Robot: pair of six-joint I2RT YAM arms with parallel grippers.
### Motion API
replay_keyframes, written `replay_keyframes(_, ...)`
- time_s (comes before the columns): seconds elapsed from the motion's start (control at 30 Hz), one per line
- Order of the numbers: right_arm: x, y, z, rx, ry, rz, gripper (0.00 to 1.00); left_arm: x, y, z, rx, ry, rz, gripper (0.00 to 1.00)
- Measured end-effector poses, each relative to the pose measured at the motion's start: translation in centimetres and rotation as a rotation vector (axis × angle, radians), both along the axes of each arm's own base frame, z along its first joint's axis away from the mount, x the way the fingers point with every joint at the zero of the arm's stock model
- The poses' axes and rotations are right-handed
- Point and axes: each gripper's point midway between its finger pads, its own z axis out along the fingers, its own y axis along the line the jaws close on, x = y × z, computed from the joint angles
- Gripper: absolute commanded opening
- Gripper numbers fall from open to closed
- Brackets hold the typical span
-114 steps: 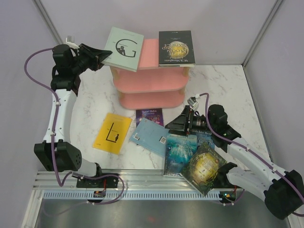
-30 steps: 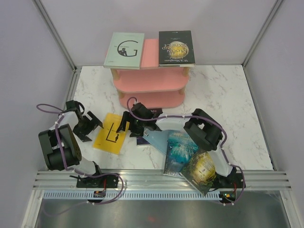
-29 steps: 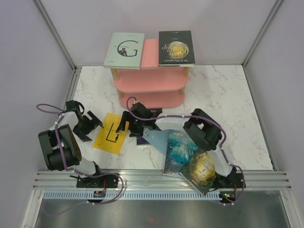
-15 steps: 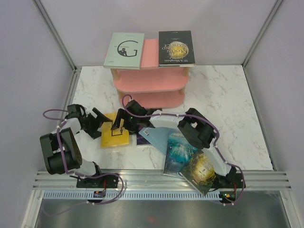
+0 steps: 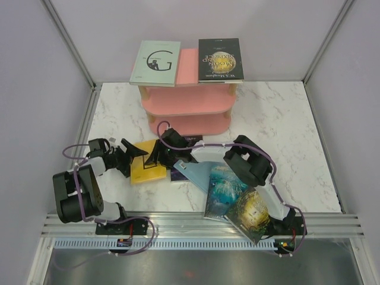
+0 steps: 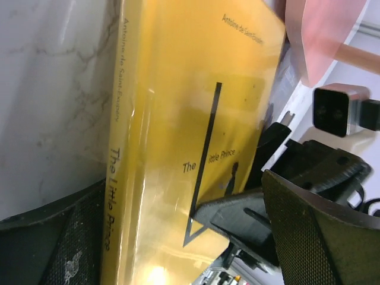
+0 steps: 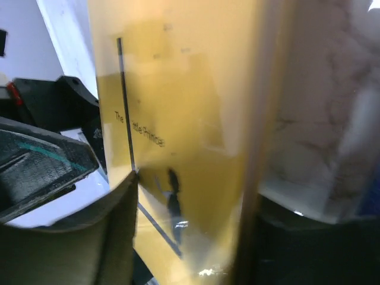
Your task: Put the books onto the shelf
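The yellow book (image 5: 147,167) (image 6: 172,107) (image 7: 190,89), "The Little Prince", is tilted up off the marble between both grippers. My left gripper (image 5: 132,155) (image 6: 178,190) is open and straddles the book's width from the left, its spine beside one finger. From the right, my right gripper (image 5: 155,155) (image 7: 196,190) has its jaws partly closed around the other edge, with one finger (image 6: 237,219) on the cover; they are still apart. The pink shelf (image 5: 189,98) carries the pale "G" book (image 5: 155,62) and a black book (image 5: 220,59) on top.
Beside and under the right arm lie the purple book (image 5: 189,140), light blue book (image 5: 193,171), teal book (image 5: 224,190) and green-gold book (image 5: 252,212). The shelf's bottom board (image 6: 320,35) is just behind the yellow book. Grey walls enclose the marble table (image 5: 279,119).
My left gripper has slid right to the yellow book. The book has shifted right and tipped up on edge. The right jaws have narrowed around its edge.
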Motion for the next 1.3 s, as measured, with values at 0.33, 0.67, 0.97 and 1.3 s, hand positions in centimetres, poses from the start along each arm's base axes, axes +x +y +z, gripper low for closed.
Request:
replay_keyframes(0.33,-0.5,-2.6,3.8,0.044,-0.079,-0.038,0.0,-2.1,-1.0,0.4,-0.012,0.017,0.0,0.99)
replay_keyframes(0.67,-4.4,-6.3,5.4,0.014,-0.074,-0.001,0.0,-3.7,-2.3,4.6,-0.049,-0.084,-0.011,0.99)
replay_keyframes(0.97,-7.0,-9.3,13.4,0.083,-0.122,0.009,0.0,-5.4,-3.6,7.1,-0.08,-0.128,-0.055,0.96)
replay_keyframes(1.3,-6.8,-10.2,24.5,0.156,-0.209,0.006,0.0,-3.7,-0.5,9.8,0.143,-0.086,0.047,1.0)
